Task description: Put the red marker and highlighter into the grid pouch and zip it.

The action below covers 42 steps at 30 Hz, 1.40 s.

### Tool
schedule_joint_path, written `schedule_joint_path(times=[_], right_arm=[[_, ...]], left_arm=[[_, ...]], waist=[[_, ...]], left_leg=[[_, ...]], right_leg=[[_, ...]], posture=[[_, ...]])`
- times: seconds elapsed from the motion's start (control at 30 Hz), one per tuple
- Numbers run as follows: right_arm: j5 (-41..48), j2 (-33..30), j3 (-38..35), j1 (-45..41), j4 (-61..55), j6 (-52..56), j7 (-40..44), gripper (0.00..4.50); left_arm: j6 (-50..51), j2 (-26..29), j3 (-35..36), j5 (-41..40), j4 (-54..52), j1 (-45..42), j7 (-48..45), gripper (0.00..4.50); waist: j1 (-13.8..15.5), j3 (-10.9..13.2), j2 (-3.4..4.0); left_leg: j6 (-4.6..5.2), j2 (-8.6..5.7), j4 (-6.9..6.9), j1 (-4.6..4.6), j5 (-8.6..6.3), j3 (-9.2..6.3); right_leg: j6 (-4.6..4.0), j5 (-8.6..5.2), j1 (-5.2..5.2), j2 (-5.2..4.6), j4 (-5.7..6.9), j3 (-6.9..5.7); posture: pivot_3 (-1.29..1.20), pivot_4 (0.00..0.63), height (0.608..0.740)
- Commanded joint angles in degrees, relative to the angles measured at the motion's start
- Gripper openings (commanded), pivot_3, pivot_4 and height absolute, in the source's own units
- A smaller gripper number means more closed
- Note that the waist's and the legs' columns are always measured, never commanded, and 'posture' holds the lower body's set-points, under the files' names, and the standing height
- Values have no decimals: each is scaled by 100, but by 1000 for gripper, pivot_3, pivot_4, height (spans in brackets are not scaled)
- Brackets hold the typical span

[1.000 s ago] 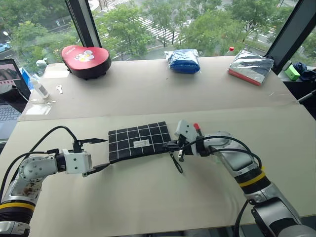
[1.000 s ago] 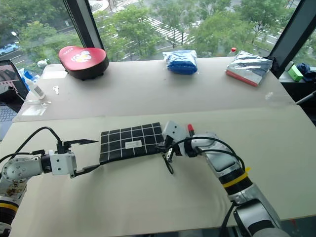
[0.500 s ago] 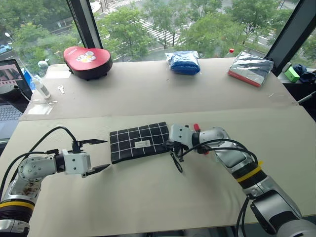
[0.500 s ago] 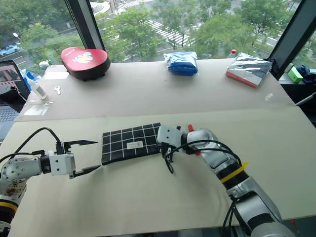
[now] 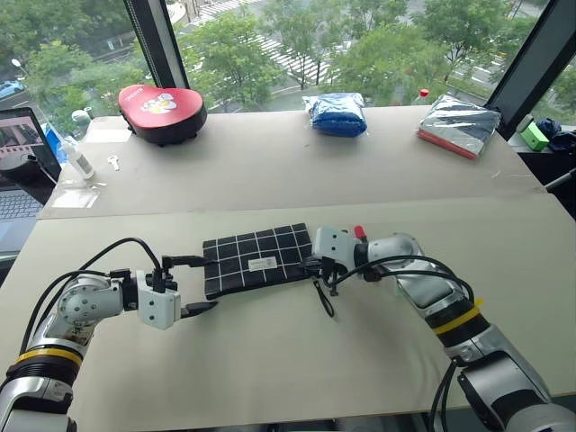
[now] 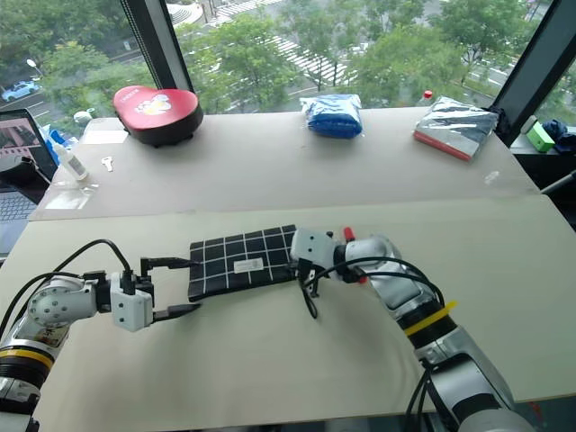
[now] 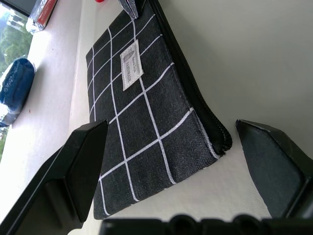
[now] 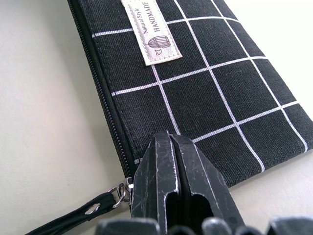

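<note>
- Left gripper (image 5: pixel 200 283) hangs low over the tabletop (image 5: pixel 297 360) near its front-left part, fingers (image 7: pixel 80 161) spread wide with nothing held between them; the tips reach in just past the pouch's left end, one finger at its far corner, the other at its near corner, and touch cannot be told
- Pouch (image 5: pixel 256 259), black with white grid lines, lies flat about mid-tabletop, slightly left of centre, long side running left to right; a small white label (image 8: pixel 151 32) sits on its upper face
- Its zipper (image 8: pixel 100 88) runs along the near long edge and looks closed along the stretch in sight; at the right end a metal ring joins a black cord pull (image 5: pixel 322 299) that trails on the tabletop toward the front edge
- Right gripper (image 5: pixel 312 266) is at the pouch's right end, fingers pressed together, tips down at the near right corner just beside the ring; whether they pinch fabric or only rest on it cannot be told
- A small red tip (image 5: pixel 359 232) shows just behind the right wrist; what it belongs to cannot be told
- On the far table (image 5: pixel 270 162): a red heart-shaped case (image 5: pixel 162 101) at far left, a blue bag (image 5: pixel 335 112) at the far edge near centre, a silver packet (image 5: pixel 459 124) at far right
- A small bottle (image 5: pixel 79 162) stands by that table's left edge
</note>
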Motion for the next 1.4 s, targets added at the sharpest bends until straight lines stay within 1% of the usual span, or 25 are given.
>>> schedule_joint_path(times=[0.03,0.23,0.5,0.6,0.73,0.77,0.8,0.9,0.93,0.97,1.23,1.27,1.3,1.33,1.37,1.4], right_arm=[[-6,-34,-63,88,-145,151,56,42],[4,-52,-107,130,-257,236,77,42],[13,-73,-154,166,-324,293,95,42],[9,-87,-175,156,-311,300,93,0],[3,-91,-188,135,-274,290,94,0],[3,-92,-189,128,-262,279,102,0],[7,-89,-191,125,-262,279,105,0],[16,-86,-189,112,-253,270,126,0],[17,-84,-190,103,-240,265,132,0],[17,-82,-191,97,-232,262,137,0],[76,61,-345,30,-57,247,7,0],[184,181,-487,-23,5,288,-96,295],[261,270,-592,-61,50,316,-167,472],[428,392,-751,-103,69,438,-215,830],[626,529,-969,-206,124,582,-301,1031],[733,587,-1089,-280,159,683,-320,1371]], left_arm=[[-286,-67,-134,314,324,-350,248,4500],[-650,-180,-354,528,816,-806,514,4500],[-1062,-323,-570,757,1222,-1110,896,4500],[-1115,-343,-726,601,1313,-1166,865,3766],[-1172,-353,-883,355,1294,-1122,841,2228],[-1195,-357,-910,330,1332,-1113,850,1893],[-1218,-355,-934,320,1380,-1106,858,1777],[-1257,-357,-992,271,1477,-1100,858,595],[-1266,-363,-1011,255,1492,-1100,858,263],[-1274,-365,-1029,238,1502,-1102,857,69],[-1224,-419,-1133,47,1549,-1061,797,69],[-1149,-439,-1108,8,1518,-1035,819,22],[-1096,-454,-1088,-19,1495,-1016,835,0],[-975,-471,-1080,-130,1441,-972,799,0],[-740,-493,-1074,-363,1314,-891,700,0],[-543,-508,-1067,-552,1215,-829,612,0]], waist=[[5,0,0],[-2,-1,-1],[-11,-1,-2],[-11,-1,-2],[-23,-1,-2],[-24,-1,-3],[-24,-1,-3],[-29,-1,-2],[-29,-1,-3],[-30,-1,-2],[-32,-1,-3],[-31,-1,-3],[-39,-1,-3],[-39,-1,-3],[-42,-1,-3],[-48,-1,-2]], left_leg=[[0,0,2,0,0,0],[0,-1,3,-3,0,2],[-1,-4,8,-10,1,7],[-1,-5,12,-10,1,7],[-1,-5,13,-12,1,9],[-1,-5,13,-13,1,9],[-1,-5,13,-13,1,9],[-1,-5,14,-12,1,9],[-1,-5,14,-12,1,9],[-1,-5,14,-13,1,9],[0,-5,15,-12,1,9],[-1,-5,15,-12,1,10],[-1,-6,15,-13,1,9],[-1,-6,16,-12,1,10],[-1,-6,16,-12,1,10],[-2,-6,16,-13,2,10]], right_leg=[[0,0,0,0,1,0],[0,0,0,0,8,0],[1,0,-6,-6,42,0],[1,-1,-5,-6,44,0],[1,-1,-7,-6,46,0],[1,-1,-7,-6,46,0],[1,-1,-7,-6,46,1],[1,-1,-7,-6,46,1],[1,-1,-8,-6,46,1],[1,-1,-8,-6,46,0],[1,-1,-7,-7,46,1],[1,-1,-7,-7,46,1],[1,-1,-7,-7,46,1],[1,-1,-6,-7,47,3],[1,-1,-7,-7,48,3],[1,-1,-9,-7,50,5]], posture=[[0,150,740],[0,150,740],[0,150,740],[0,150,740],[0,150,740],[0,150,740],[0,150,740],[0,150,740],[0,150,740],[0,150,740],[0,150,740],[0,150,740],[0,150,740],[0,150,740],[0,150,740],[0,150,740]])
